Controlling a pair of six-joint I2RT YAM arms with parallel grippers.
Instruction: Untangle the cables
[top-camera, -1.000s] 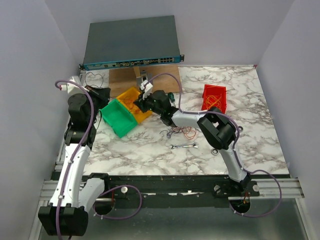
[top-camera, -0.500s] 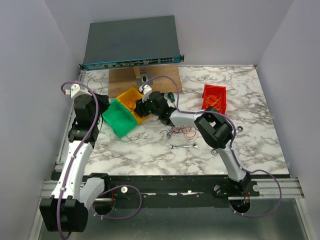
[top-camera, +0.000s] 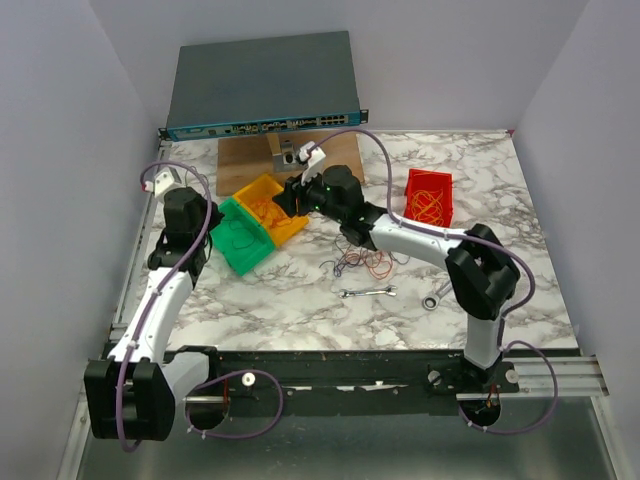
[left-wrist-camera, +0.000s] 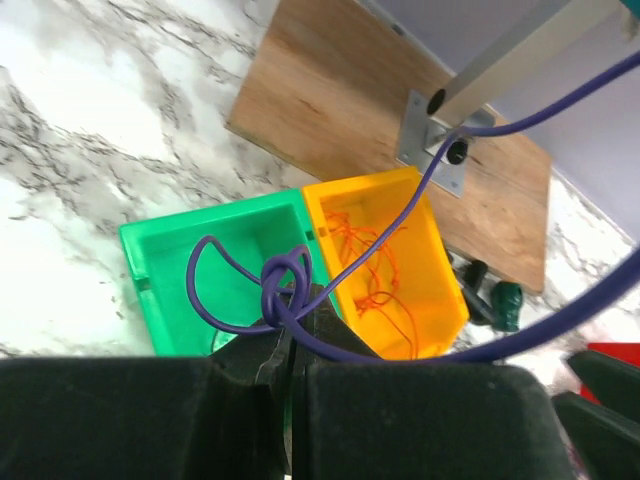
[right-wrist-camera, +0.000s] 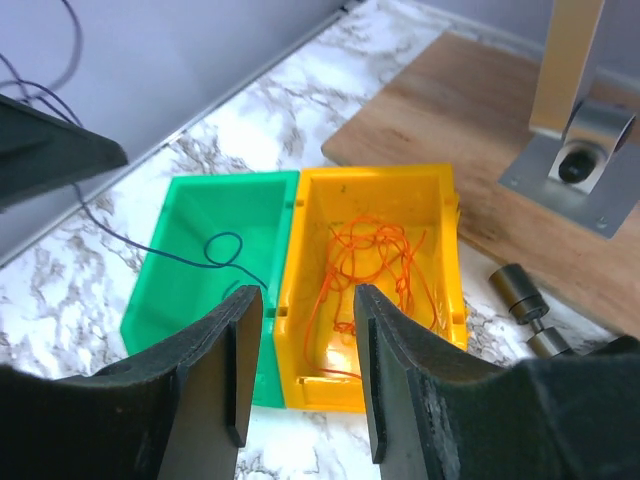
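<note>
Two rectangular plastic bins sit touching, the green bin (right-wrist-camera: 175, 285) at 9 o'clock of the yellow bin (right-wrist-camera: 445, 260), which holds curly orange wires (right-wrist-camera: 375, 255). The right gripper (right-wrist-camera: 300, 370) hovers above them, jaws partly spread and empty. The left gripper (left-wrist-camera: 288, 345) pinches a thin dark purple wire (left-wrist-camera: 281, 284) looped over the green bin. A mixed cable tangle (top-camera: 360, 264) lies at 5 o'clock of the yellow bin.

A loose tangle of cables (top-camera: 365, 263) lies on the worktop (top-camera: 500, 240), a wrench (top-camera: 368, 292) just at its 6 o'clock. At its 10 o'clock a yellow bin (top-camera: 285, 228) and a green bin (top-camera: 240, 240) touch side by side, and a red bin (top-camera: 428, 178) sits at 2 o'clock. The right pincer (top-camera: 292, 196) hangs over the yellow bin, the left pincer (top-camera: 210, 216) at the green bin's 10 o'clock.
</note>
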